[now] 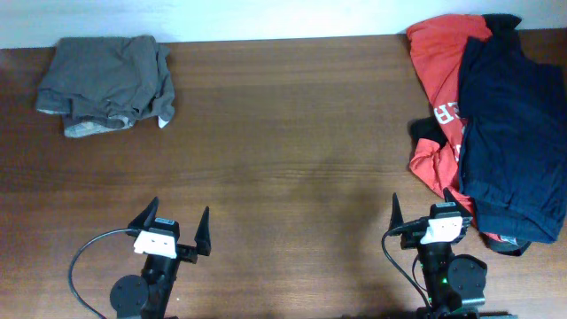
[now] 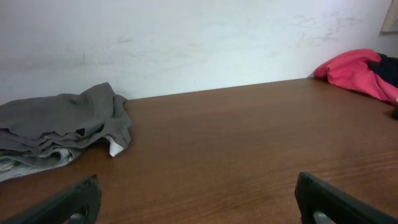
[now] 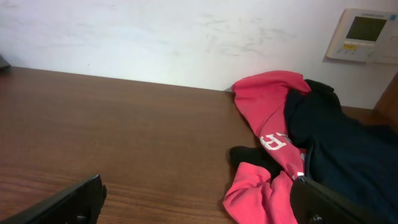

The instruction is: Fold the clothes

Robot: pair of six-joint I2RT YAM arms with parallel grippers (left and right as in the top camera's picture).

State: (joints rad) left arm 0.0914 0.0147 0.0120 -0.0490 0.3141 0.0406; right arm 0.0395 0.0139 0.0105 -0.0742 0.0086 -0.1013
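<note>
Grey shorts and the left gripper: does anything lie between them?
Nothing. Only bare wooden table separates the shorts from the open left gripper, clearest in the overhead view; the left wrist view agrees.

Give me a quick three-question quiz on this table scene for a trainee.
1. True or false: the shorts lie at the far left corner of the table.
2. What lies on top of the red T-shirt? A) navy garment B) shorts C) nothing
3. Fill in: the left gripper and right gripper are both ____.

Key: 1 true; 2 A; 3 open.
</note>
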